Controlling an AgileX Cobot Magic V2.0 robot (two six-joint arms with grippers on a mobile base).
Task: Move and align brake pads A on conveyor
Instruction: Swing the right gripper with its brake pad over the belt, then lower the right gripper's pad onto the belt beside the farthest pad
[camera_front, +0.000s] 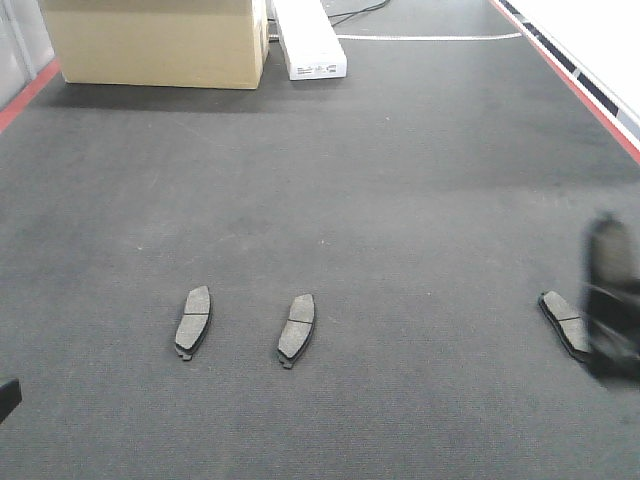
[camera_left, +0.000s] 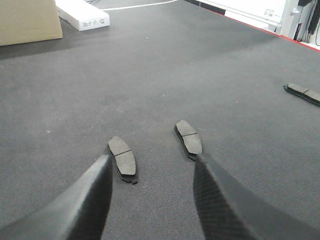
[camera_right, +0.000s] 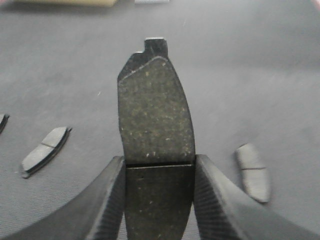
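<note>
Front view: two brake pads (camera_front: 193, 320) (camera_front: 296, 327) lie side by side on the conveyor (camera_front: 380, 200), long axes nearly parallel, a row begun; a third pad (camera_front: 564, 322) sits well apart at right, just beside my blurred right tool (camera_front: 612, 300). Left wrist: my left tool (camera_left: 150, 195) is spread wide, holding nothing, hovering near the pair, likely so I can nudge them straight. Right wrist: my right tool (camera_right: 159, 200) is clamped on the fourth pad (camera_right: 156, 120) at its groove, lifted lengthwise, I judge to carry it in line
</note>
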